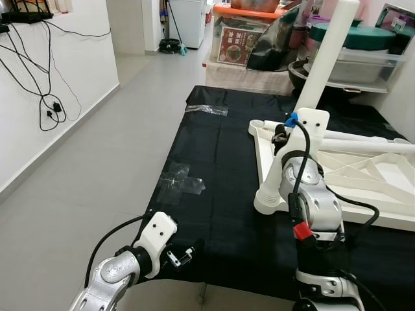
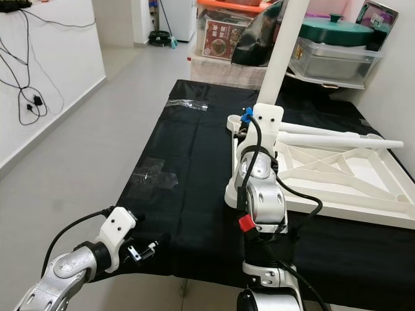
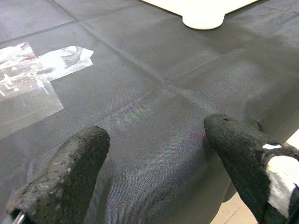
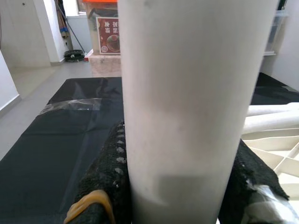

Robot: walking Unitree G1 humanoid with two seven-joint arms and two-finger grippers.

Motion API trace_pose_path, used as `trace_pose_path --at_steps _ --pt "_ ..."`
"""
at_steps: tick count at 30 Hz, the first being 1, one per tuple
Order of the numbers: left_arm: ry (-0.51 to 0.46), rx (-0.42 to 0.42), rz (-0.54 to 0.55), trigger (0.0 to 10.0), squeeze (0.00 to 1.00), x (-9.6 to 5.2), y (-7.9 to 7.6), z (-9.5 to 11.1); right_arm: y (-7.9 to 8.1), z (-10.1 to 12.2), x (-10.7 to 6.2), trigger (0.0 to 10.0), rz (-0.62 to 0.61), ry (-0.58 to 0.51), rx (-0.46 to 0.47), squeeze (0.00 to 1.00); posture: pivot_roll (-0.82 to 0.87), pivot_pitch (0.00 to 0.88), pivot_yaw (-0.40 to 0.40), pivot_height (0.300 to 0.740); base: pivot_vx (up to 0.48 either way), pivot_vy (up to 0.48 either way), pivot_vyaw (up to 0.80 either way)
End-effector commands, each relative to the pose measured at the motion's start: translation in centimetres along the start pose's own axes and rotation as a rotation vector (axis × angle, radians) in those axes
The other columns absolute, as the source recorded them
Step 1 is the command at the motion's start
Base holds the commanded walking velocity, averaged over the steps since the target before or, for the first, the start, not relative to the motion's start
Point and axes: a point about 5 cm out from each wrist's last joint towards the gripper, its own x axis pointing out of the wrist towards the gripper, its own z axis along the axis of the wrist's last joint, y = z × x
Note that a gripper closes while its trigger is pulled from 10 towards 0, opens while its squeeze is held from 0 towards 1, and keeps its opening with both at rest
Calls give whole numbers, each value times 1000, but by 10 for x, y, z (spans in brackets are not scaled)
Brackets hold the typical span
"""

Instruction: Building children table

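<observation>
Our right gripper (image 4: 180,186) is clamped on a white table leg (image 4: 196,102), its black fingers (image 4: 105,177) pressed to either side of the tube. In the right wrist view the leg stands so close that its top and bottom are cut off. From the head we see the leg (image 1: 331,55) rising tilted above the wrist, its upper end ending near the frame's top edge; the gripper itself is hidden there behind the white wrist housing (image 1: 310,126). Just beside it lies the white tabletop frame (image 1: 337,172), upside down on the black cloth (image 1: 214,168), with its right part cut off by the picture's edge. Another leg (image 1: 363,146) lies across the frame.

Our left gripper (image 3: 159,158) hangs spread apart over the cloth's near edge, pinching nothing. The left wrist view shows clear tape (image 3: 32,79) stuck on the cloth and a round white corner foot (image 3: 203,18) of the frame. In the head view storage boxes (image 1: 363,58) stand beyond the table.
</observation>
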Motion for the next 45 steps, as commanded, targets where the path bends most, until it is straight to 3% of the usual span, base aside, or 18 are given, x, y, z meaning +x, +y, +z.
trace_pose_path --at_steps 1,13,14,15,16,18,19,28,29,30,45 --pt "5 11 -16 10000 0 0 -3 -1 -10 -4 2 10000 -40 25 -2 0 -1 0 -86 740 0 0 0" --pt "7 10 -17 10000 0 1 -2 -1 -9 5 2 10000 -34 -7 -5 0 0 0 -87 740 0 0 0" --pt "8 9 -18 10000 0 1 -2 -1 -9 5 2 10000 -33 -6 -3 275 0 0 -88 740 0 0 0" --pt "8 9 -18 10000 0 1 -2 -1 -9 5 2 10000 -33 -6 -3 275 0 0 -88 740 0 0 0" --pt "8 9 -18 10000 0 1 -2 -1 -8 5 2 10000 -32 -4 0 400 0 0 -88 740 0 0 0" --pt "9 8 -18 10000 0 1 -1 -2 -8 5 2 10000 -31 -4 2 361 0 0 -88 740 0 0 0" --pt "9 8 -18 10000 0 1 -1 -2 -8 6 2 10000 -31 -4 2 0 0 0 -88 740 0 0 0" --pt "10 5 -19 10000 0 1 -2 -2 -8 10 1 10000 -31 -13 16 0 -2 0 -87 740 0 0 0" --pt "10 4 -19 10000 0 1 -2 -3 -8 10 1 10000 -31 -13 15 757 -2 0 -87 740 0 0 0" --pt "10 3 -20 10000 0 1 -2 -3 -8 10 1 10000 -32 -11 15 0 -1 0 -87 740 0 0 0" --pt "12 -1 -26 10000 0 0 -3 -4 -9 25 -1 10000 5 -54 29 0 -6 0 -81 740 0 0 0"
